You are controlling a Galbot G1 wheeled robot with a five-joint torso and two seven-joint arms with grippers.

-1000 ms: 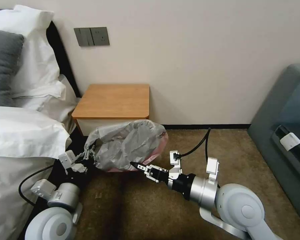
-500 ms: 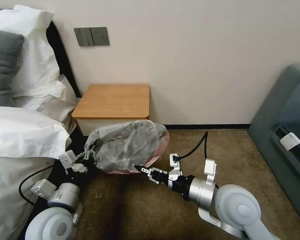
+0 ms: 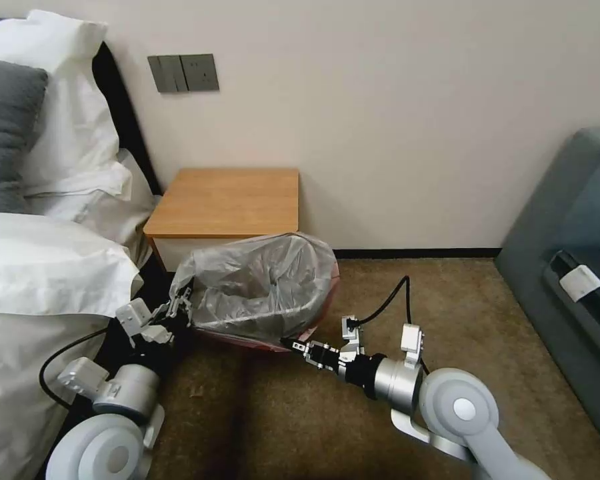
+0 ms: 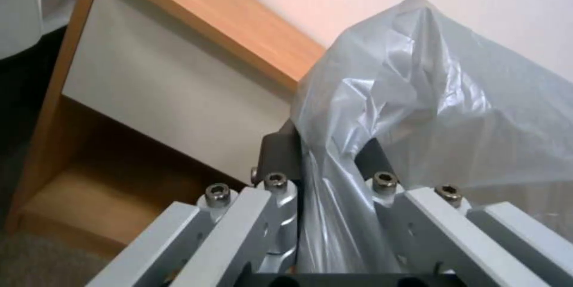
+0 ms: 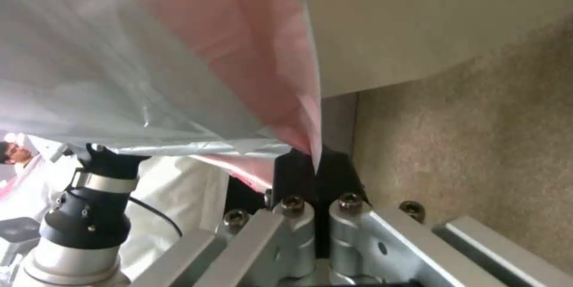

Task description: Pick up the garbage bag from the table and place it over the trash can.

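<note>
The garbage bag [image 3: 257,283] hangs spread between my two grippers, low in front of the table [image 3: 227,200], opened into a wrinkled hollow with its pinkish edge along the bottom. My left gripper [image 3: 180,310] is shut on the bag's left side; bunched grey plastic [image 4: 418,99] runs between its fingers [image 4: 280,152]. My right gripper [image 3: 290,345] is shut on the bag's pink edge [image 5: 239,54] near the carpet. A beige wall [image 5: 429,23] beside that edge looks like the trash can; the bag hides the rest of it.
A bed with white linen [image 3: 40,267] is close on the left, against my left arm. A grey upholstered seat [image 3: 567,267] stands at the right. Brown carpet [image 3: 413,287] lies open between the seat and the bag. The room wall is right behind the table.
My right gripper has moved down towards the carpet, pulling the bag's pink edge lower. The crumpled bag has stretched out into a smoother, fuller shape. My left gripper has barely moved.
</note>
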